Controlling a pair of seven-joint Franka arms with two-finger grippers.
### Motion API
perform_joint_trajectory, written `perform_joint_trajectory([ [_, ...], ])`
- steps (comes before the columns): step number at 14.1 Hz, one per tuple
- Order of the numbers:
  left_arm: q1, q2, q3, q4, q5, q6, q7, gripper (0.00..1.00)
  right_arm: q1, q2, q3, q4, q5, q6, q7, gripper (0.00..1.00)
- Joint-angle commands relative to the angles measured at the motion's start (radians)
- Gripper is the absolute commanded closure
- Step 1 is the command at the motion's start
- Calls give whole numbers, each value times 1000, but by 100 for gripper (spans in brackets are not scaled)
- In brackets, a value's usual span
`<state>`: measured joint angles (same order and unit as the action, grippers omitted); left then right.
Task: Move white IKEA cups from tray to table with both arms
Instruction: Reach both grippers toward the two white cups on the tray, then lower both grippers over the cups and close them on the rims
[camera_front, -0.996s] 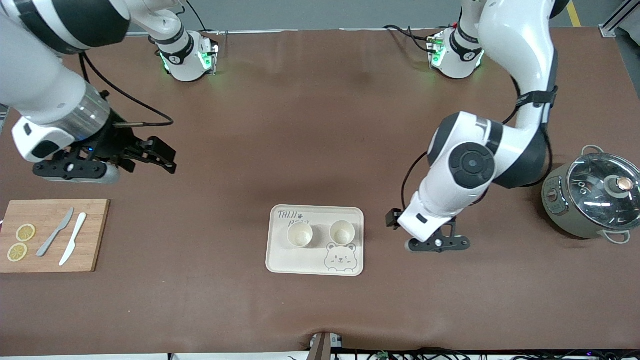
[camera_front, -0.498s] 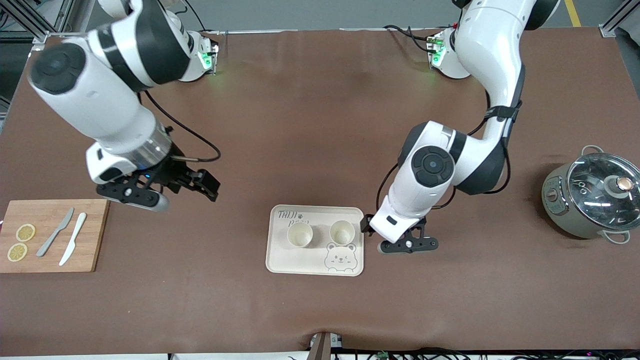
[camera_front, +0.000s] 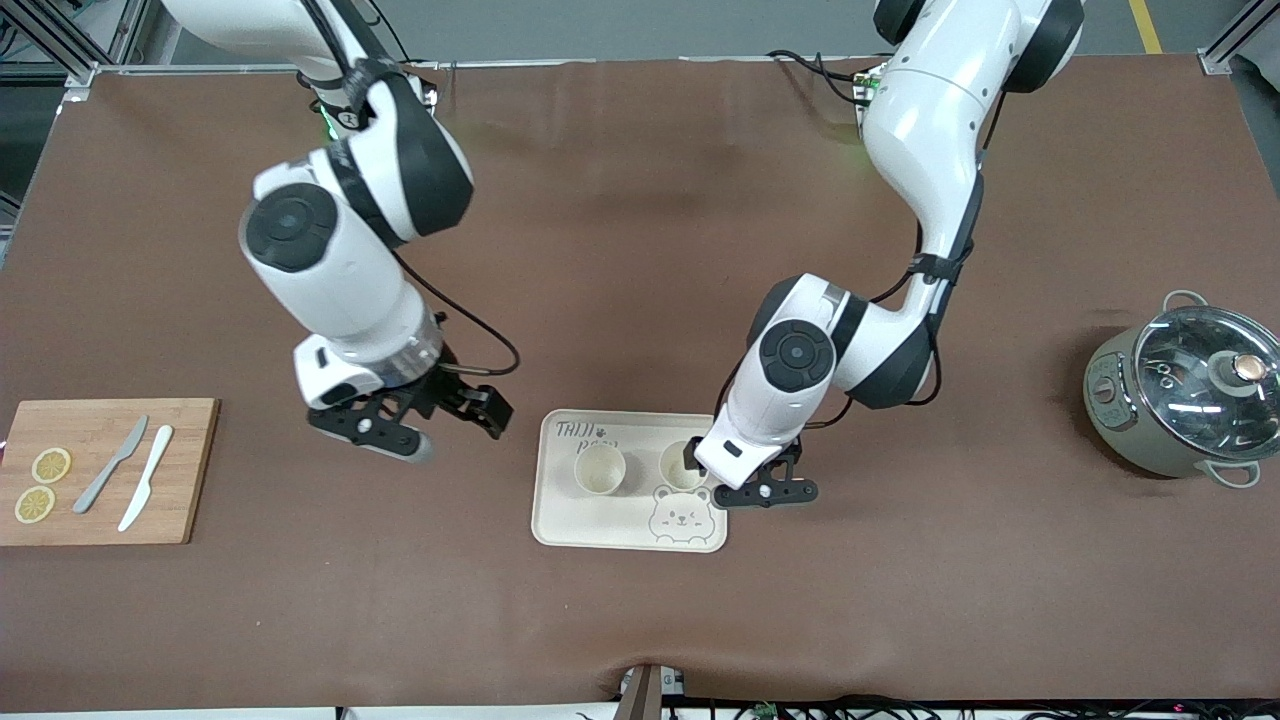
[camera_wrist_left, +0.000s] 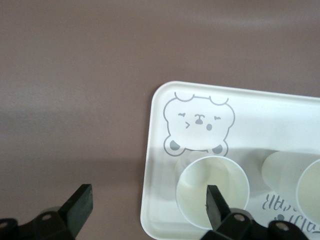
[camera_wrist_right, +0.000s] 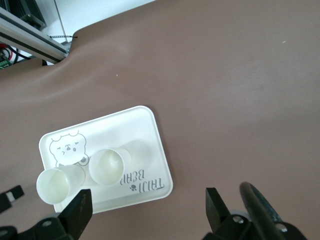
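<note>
1. Brown tabletop (camera_front: 640, 300) spans the whole scene; a cream tray (camera_front: 560, 525) with a bear drawing lies near the middle of the edge nearest the front camera.
2. Two white cups stand upright side by side on the tray: one cup (camera_front: 600, 469) toward the right arm's end, the other cup (camera_front: 680, 462) toward the left arm's end, partly covered by the left arm's wrist.
3. Left claw (camera_wrist_left: 150, 202) hangs spread wide over the tray's edge at the left arm's end and holds nothing; in the left wrist view one finger (camera_wrist_left: 216, 202) shows over the mouth of the nearer cup (camera_wrist_left: 212, 192) and the other finger (camera_wrist_left: 80, 205) over bare tabletop outside the tray.
4. Right claw (camera_wrist_right: 147, 210) hangs fully spread and empty over bare tabletop, between the tray and a wooden cutting board (camera_front: 105, 515).
5. Open surface lies around the tray on all sides; the board sits by the right arm's end and a lidded pot (camera_front: 1180, 400) by the left arm's end, both well apart from the tray.
</note>
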<state>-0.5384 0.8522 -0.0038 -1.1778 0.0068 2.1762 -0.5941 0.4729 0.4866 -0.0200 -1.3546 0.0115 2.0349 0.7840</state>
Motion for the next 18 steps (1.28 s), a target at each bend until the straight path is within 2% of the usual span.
perform_joint_trajectory([
  [1,-25,25,18,23,-1,13,-32,0,21,61,-8,17,-34,36,43,0],
  [8,-52,31,18,7,1,27,-64,0,39,197,-9,17,-38,183,40,0],
  [16,-52,60,18,6,2,80,-67,0,92,276,-6,18,-28,186,41,0],
  [18,-51,64,18,6,2,82,-66,0,104,296,-6,22,-27,230,66,0],
])
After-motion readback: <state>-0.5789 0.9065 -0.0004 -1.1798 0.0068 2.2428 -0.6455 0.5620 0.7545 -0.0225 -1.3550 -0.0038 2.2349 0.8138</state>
